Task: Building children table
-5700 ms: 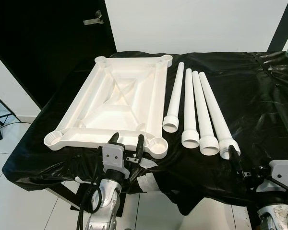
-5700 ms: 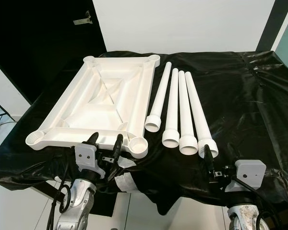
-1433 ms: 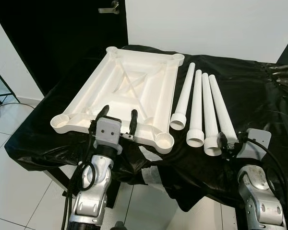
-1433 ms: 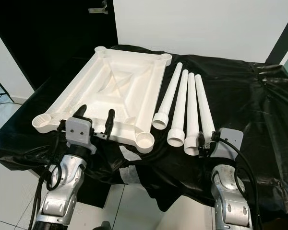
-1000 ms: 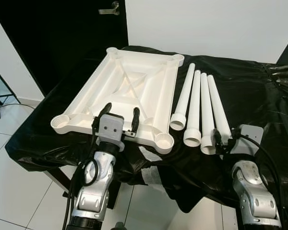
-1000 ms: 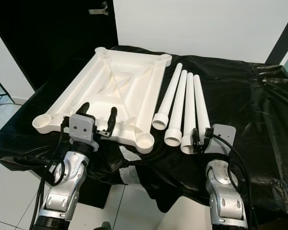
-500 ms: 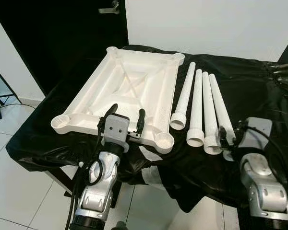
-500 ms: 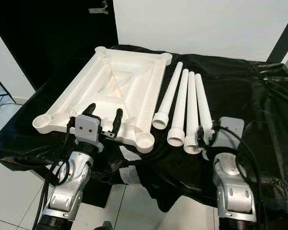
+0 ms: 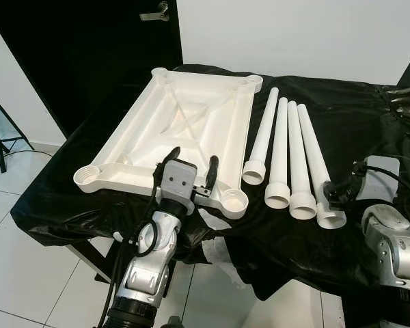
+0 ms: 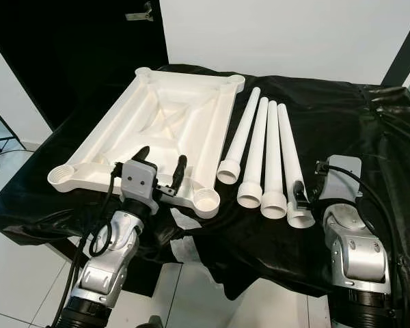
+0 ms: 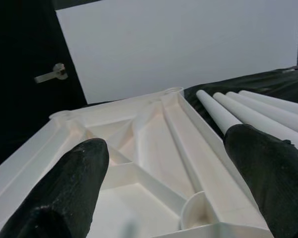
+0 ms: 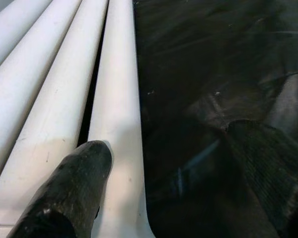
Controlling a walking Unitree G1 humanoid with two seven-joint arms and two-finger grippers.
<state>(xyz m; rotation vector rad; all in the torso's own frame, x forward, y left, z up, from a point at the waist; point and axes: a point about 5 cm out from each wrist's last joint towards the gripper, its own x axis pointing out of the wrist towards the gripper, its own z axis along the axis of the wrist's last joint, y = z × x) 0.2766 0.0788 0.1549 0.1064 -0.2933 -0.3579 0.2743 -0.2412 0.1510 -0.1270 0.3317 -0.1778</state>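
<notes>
White plastic tabletop [image 9: 184,130] lies upside down on the black sheet [image 9: 355,130], your left gripper [image 9: 190,166] now further right along its near edge than half a second ago, fingers [image 11: 79,178] spread apart with nothing between them. Your right gripper [image 10: 313,188] has swung outward: fingers apart, one fingertip [image 12: 79,168] resting on the outermost of the four legs [image 9: 313,164], the other over bare sheet beside it.

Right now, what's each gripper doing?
Left gripper: open, empty, at the tabletop's near edge.
Right gripper: open, straddling the outermost table leg, not clamped.
</notes>
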